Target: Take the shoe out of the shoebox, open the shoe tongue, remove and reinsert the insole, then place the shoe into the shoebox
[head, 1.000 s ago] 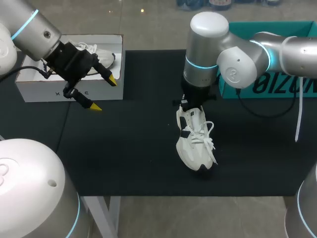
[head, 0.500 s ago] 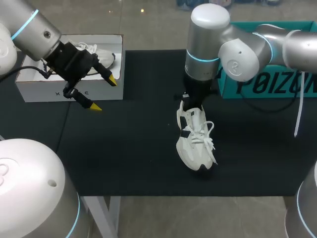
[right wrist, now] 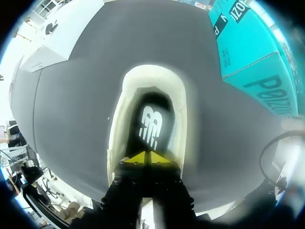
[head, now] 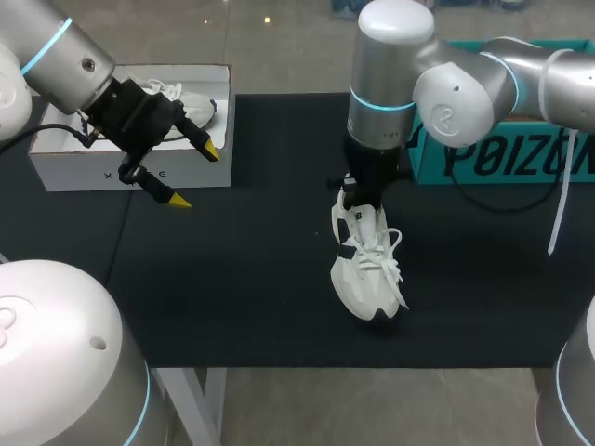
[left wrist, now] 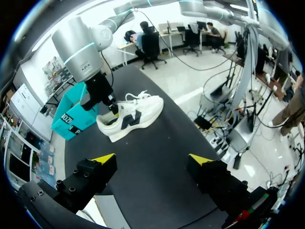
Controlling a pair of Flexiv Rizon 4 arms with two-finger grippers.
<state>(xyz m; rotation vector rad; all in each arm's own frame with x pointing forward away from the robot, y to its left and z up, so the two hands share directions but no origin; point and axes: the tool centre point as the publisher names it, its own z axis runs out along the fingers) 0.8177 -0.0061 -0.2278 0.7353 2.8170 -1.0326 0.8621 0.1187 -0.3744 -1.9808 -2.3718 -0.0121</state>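
A white shoe (head: 367,265) with a dark side mark stands upright on the black mat, toe toward the front edge. My right gripper (head: 356,198) comes down from above into its heel opening. In the right wrist view its yellow tips (right wrist: 148,157) are pressed together at the heel end, just over the dark insole (right wrist: 151,119); nothing shows between them. The white shoebox (head: 130,172) sits at the back left. My left gripper (head: 193,174) hovers open in front of it, holding nothing. From the left wrist, the shoe (left wrist: 131,117) lies well ahead of the open left gripper (left wrist: 152,160).
A teal box (head: 502,163) stands at the back right, close behind my right arm. A second white shoe (head: 186,93) lies inside the white shoebox. Black mat (head: 251,279) stretches between the two grippers and down to the table's front edge.
My right arm's upper links have swung slightly to the right while its gripper stays at the shoe's heel. The shoe and my left arm have not moved.
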